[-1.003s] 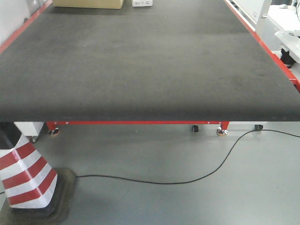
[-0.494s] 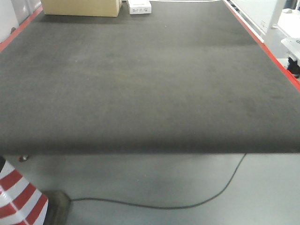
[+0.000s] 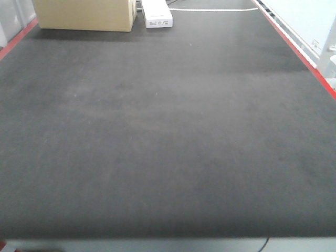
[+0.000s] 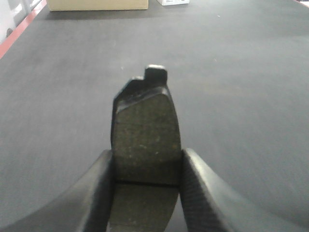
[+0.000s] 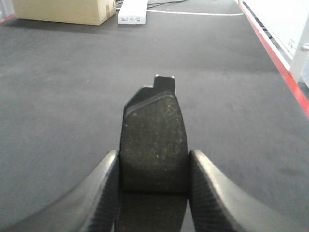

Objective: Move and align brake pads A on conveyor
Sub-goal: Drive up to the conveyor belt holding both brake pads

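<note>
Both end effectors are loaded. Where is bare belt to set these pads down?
The conveyor is bare from its near edge almost to the far end, between the red strips. Crowded only along the far edge: cardboard box, white device, white cable.

Industrial workshop: wide red-edged conveyor (image 3: 168,147), cardboard box (image 3: 84,14) on it.

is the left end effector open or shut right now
Shut on a brake pad: in the left wrist view, the left end effector has its fingers pressed against both long sides of the pad.
</note>
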Available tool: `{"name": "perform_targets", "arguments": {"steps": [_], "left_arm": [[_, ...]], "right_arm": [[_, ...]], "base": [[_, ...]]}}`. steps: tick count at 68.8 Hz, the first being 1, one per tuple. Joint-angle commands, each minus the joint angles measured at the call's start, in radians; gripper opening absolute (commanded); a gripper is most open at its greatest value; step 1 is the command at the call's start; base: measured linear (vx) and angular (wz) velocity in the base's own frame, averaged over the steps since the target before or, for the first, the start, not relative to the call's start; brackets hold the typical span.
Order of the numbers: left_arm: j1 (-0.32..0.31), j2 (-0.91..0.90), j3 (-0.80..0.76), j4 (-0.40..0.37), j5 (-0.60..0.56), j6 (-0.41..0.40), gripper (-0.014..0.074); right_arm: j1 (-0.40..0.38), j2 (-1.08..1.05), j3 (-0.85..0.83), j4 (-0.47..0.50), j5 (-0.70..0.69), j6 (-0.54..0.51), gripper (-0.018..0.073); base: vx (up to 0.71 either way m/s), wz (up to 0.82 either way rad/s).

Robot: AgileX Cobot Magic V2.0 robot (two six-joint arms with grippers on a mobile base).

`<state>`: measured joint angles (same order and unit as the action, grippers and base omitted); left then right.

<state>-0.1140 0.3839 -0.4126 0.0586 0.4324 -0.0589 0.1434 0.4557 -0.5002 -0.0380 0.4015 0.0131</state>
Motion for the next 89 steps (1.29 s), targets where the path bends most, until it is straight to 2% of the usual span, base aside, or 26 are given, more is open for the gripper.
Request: {"name": "perform_targets", "arguments": {"steps": [1,47,89], "left_arm": [[-0.004,0.008,-0.028,-0.001,-0.097,-0.008,-0.0006],[-0.004,0.008,-0.028,-0.001,-0.097,-0.008,-0.0006],[-0.004,0.008,-0.028,-0.001,-0.097,-0.008,-0.0006]], "right_arm": [[-0.002,0.002,-0.030,-0.007,-0.097,-0.004,-0.0007],[-0.002,0.002,-0.030,-0.007,-0.096,-0.004,-0.0007],[-0.002,0.002,-0.030,-0.007,-0.097,-0.004,-0.0007]], "base": [[0.35,0.00],[0.27,0.00],[0.05,0.01]]}}
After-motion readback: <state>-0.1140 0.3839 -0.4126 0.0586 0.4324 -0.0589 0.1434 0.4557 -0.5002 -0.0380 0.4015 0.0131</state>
